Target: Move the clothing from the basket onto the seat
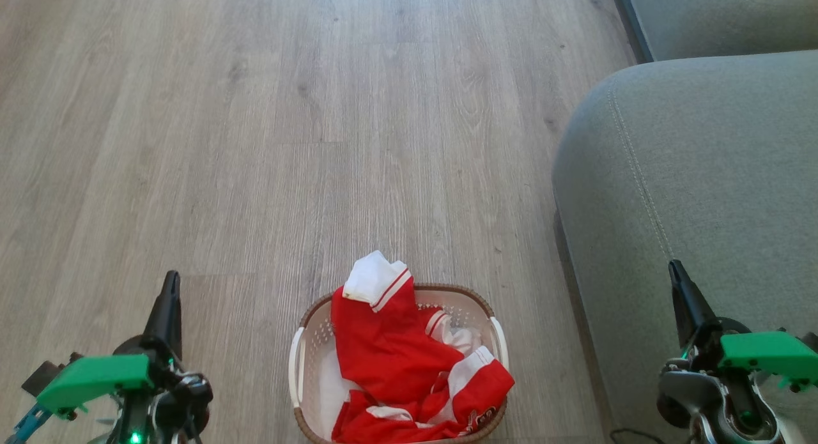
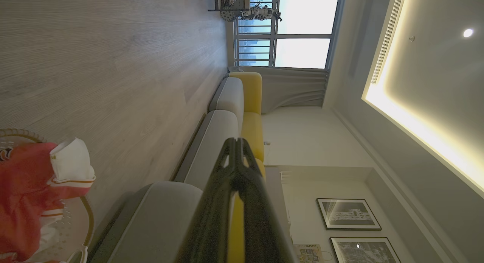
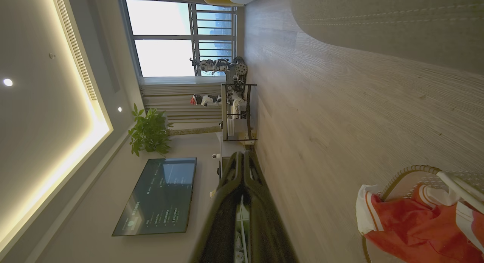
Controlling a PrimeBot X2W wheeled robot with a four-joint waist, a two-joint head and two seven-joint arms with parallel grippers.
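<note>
- Left gripper (image 1: 171, 279) sits at the lower left of the head view and right gripper (image 1: 675, 268) at the lower right. Each has a green housing behind it.
- Fingers on both are pressed together, tips meeting, gripping nothing. The wrist views show the same closed wedge on each arm.
- The left gripper hangs over the floor (image 1: 255, 144). The right gripper shows against the front of the seat (image 1: 703, 176).
- The basket (image 1: 460, 289) stands on the floor between the two grippers, near the seat's front face with a strip of floor between them.
- The clothing (image 1: 390, 354) is heaped inside the basket. One white cuff with red stripes pokes up over the far rim, and a red fold with a white band laps over the rim on the seat side.
- The seat is grey woven fabric with a rounded corner and a double stitched seam running down it. A second grey cushion (image 1: 722, 16) lies beyond it.
- The floor is pale grey-brown wood-look planks, matte, with visible grain and a few dark specks.
- The left wrist view shows the sofa running on toward a tall window (image 2: 298, 32), with yellow back cushions (image 2: 251, 104), a grey curtain (image 2: 291, 89) and framed pictures (image 2: 348, 213) on the wall.
- The ceiling has a lit cove strip (image 2: 416, 115) and a small downlight (image 2: 468, 33).
- In the right wrist view, a wall-mounted screen (image 3: 159, 195), a leafy plant (image 3: 149, 132) and a dark rack (image 3: 236, 104) of equipment stand along the wall opposite the sofa.
</note>
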